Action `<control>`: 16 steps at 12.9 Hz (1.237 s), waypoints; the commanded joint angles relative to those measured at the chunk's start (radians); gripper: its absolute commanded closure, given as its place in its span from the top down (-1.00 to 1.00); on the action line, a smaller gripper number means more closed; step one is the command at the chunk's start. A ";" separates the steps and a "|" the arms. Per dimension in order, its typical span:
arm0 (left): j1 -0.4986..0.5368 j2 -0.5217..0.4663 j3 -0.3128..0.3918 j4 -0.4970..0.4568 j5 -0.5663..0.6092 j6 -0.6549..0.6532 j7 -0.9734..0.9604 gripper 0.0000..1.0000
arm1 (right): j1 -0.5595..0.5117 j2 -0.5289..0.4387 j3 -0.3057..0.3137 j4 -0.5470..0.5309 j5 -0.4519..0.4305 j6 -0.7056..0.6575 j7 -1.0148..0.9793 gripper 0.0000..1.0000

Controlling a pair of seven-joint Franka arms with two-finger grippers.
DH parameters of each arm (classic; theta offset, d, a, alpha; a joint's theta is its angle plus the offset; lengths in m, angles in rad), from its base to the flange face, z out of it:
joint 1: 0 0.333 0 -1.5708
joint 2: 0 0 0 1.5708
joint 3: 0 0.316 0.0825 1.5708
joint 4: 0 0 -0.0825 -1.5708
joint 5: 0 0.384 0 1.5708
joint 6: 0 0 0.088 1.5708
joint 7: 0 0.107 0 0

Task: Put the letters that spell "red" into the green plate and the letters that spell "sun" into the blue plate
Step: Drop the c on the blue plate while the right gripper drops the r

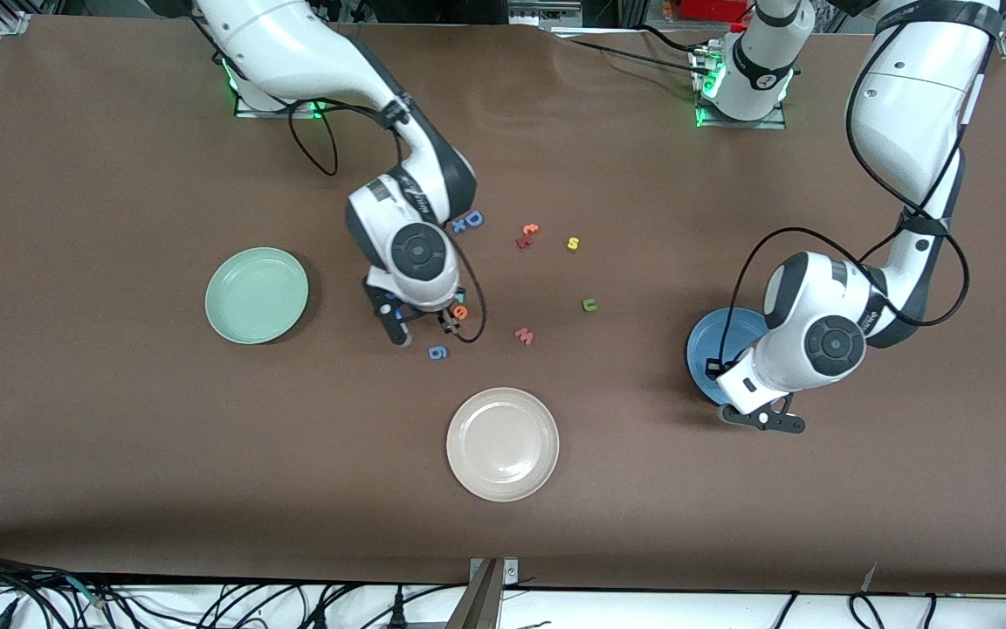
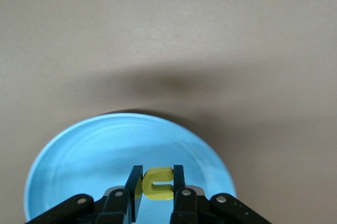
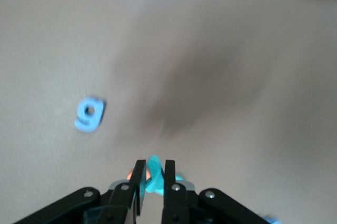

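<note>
At center-left of the front view, the right gripper hangs low over the table, its fingers pinching a teal letter, with the orange "e" beside it and the blue "g" just below. At right, the left gripper holds the yellow "n" over the blue plate. The green plate lies at the left; the yellow "s" and green "u" lie mid-table.
</note>
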State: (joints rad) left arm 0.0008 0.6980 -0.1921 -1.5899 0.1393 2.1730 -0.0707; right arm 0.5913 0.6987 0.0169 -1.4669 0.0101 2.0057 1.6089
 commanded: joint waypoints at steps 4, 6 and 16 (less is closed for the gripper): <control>0.008 -0.005 -0.004 -0.007 0.019 -0.009 0.029 0.99 | -0.171 -0.083 0.002 -0.026 0.014 -0.287 -0.456 -1.00; 0.005 -0.006 -0.007 -0.007 0.017 -0.010 0.014 1.00 | -0.240 -0.091 -0.015 -0.030 0.014 -0.385 -0.675 -1.00; -0.038 -0.035 -0.210 -0.007 0.006 -0.105 -0.509 1.00 | -0.320 -0.314 -0.181 -0.619 0.014 0.080 -1.253 -1.00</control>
State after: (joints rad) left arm -0.0412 0.6832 -0.3816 -1.5905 0.1389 2.0879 -0.5043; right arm 0.2645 0.4476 -0.1577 -1.9806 0.0105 1.9968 0.4074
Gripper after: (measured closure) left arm 0.000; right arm 0.824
